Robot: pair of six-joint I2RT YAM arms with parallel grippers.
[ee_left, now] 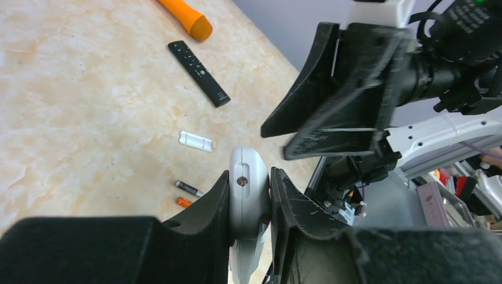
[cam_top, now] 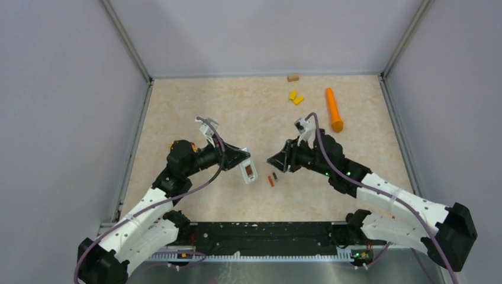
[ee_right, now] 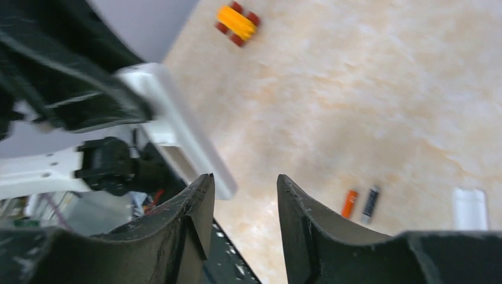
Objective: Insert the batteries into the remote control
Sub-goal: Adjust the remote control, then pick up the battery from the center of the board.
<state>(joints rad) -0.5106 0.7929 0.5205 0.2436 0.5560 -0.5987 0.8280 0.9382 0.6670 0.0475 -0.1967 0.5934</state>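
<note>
The left fingers point(ee_left: 204, 216) are clenched on a white remote point(ee_left: 248, 189), gripping it by its sides. Just past it, an orange battery point(ee_left: 184, 202) and a dark battery point(ee_left: 189, 188) lie side by side on the tabletop point(ee_left: 89, 118), near the right fingers point(ee_right: 299, 207), which are spread apart with nothing between them. Farther on lies a white cover point(ee_left: 196, 140), then a black remote point(ee_left: 198, 72) and an orange cylinder point(ee_left: 186, 15).

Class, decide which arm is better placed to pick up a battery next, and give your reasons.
Right. The right pincer is open and empty, with the orange battery and dark battery lying on the table close by. The left pincer is shut on the white remote, so it is busy.
</note>
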